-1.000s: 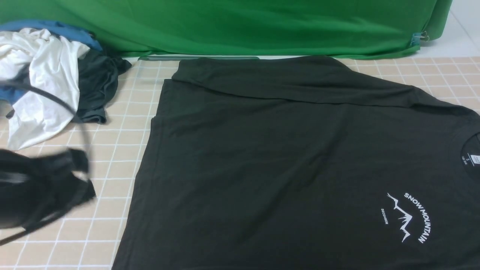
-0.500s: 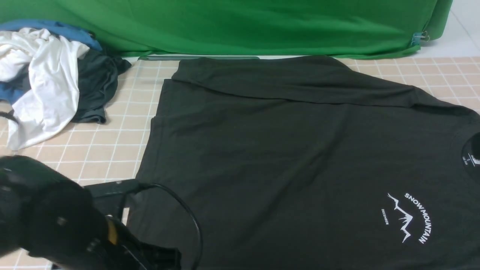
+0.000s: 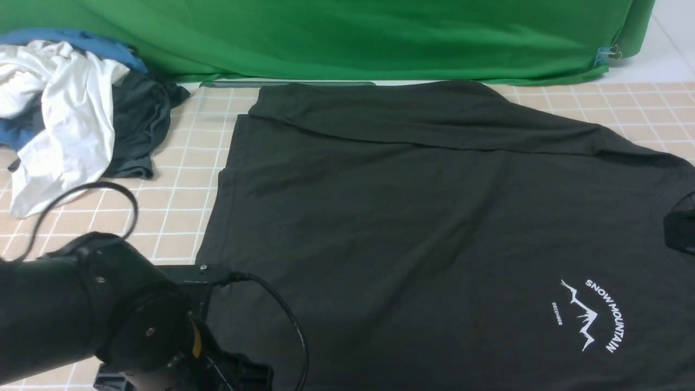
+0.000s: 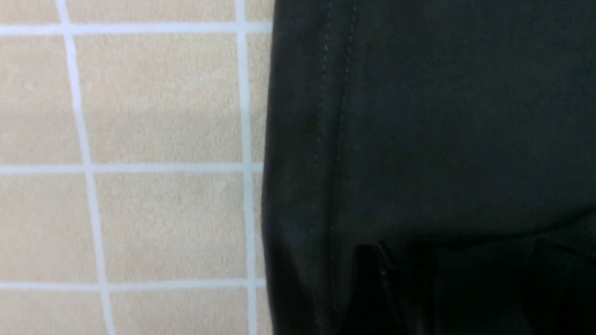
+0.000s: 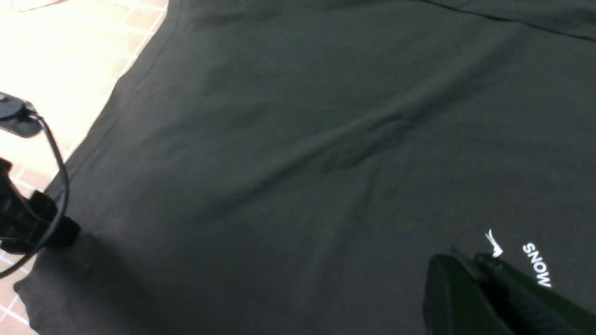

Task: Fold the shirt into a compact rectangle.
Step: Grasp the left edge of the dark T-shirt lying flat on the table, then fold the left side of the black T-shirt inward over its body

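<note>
The black shirt (image 3: 412,217) lies spread on the tiled table (image 3: 179,179), its far edge folded over and its white mountain logo (image 3: 594,315) near the right. My left arm (image 3: 146,326) hangs low over the shirt's near-left hem. In the left wrist view the stitched hem (image 4: 335,139) runs beside bare tiles, and my left gripper (image 4: 461,265) stands over the cloth with its dark fingers (image 4: 372,279) apart. My right gripper (image 5: 465,260) hovers over the shirt beside the logo (image 5: 535,265), fingers close together with nothing seen between them. In the front view it (image 3: 681,231) covers the collar.
A pile of clothes sits at the far left: a white garment (image 3: 59,108), a dark grey one (image 3: 138,125) and a blue one (image 3: 81,41). A green cloth backdrop (image 3: 347,38) closes the far side. A black cable (image 3: 108,187) loops above my left arm.
My left arm swung from the table's left side to the shirt's near-left hem. My right gripper came into the front view at the right edge and now hides the neck label.
</note>
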